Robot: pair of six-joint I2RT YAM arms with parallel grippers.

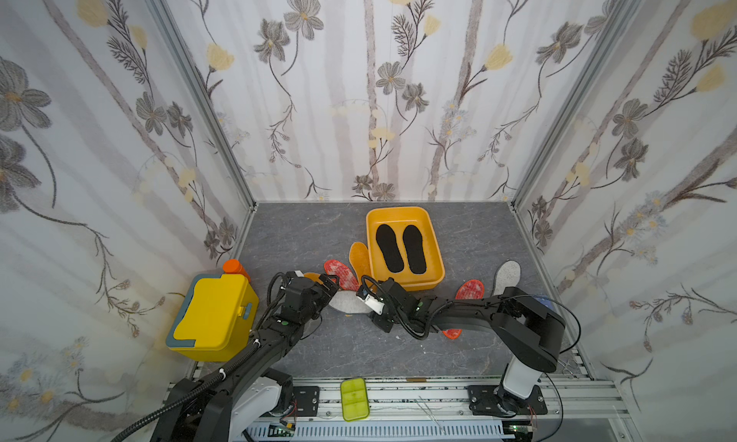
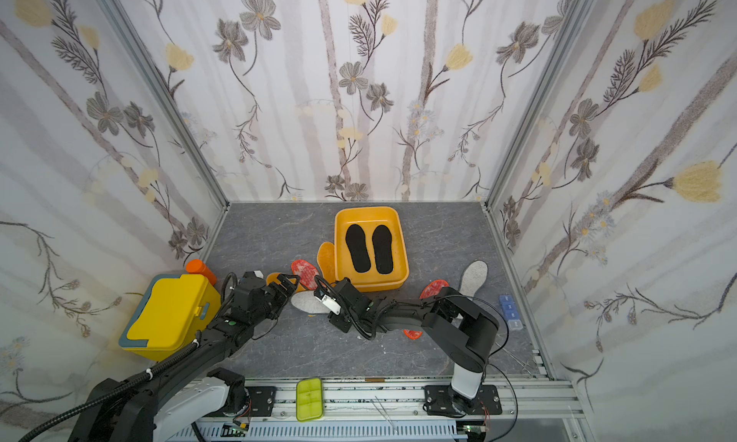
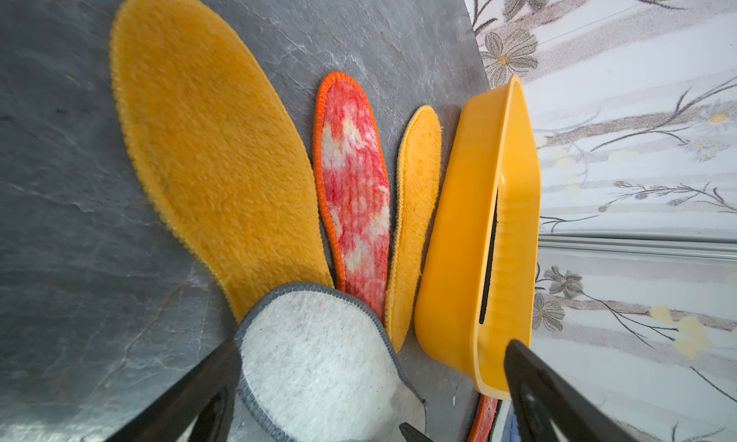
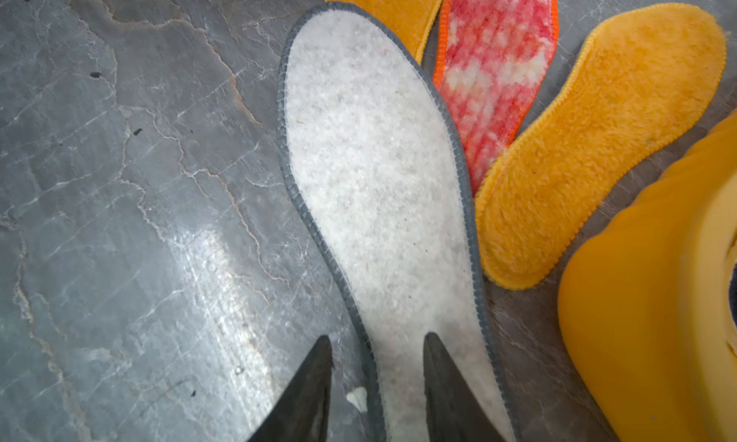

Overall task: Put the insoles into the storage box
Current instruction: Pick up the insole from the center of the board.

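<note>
The right gripper (image 4: pixel 378 338) is sitting at the heel end of a grey-white felt insole (image 4: pixel 375 160). Its jaws are standing narrowly apart, one fingertip over the felt and the other just off the stitched edge, above the grey table (image 4: pixel 119 220). The left gripper (image 3: pixel 371 396) is gaping wide around that insole's toe end. Nearby, the yellow-orange storage box (image 1: pixel 418 286) is holding two black insoles (image 1: pixel 389 248). Beside the box, two orange-yellow insoles (image 3: pixel 207 148) and a red speckled insole (image 3: pixel 355 196) are fanning out.
</note>
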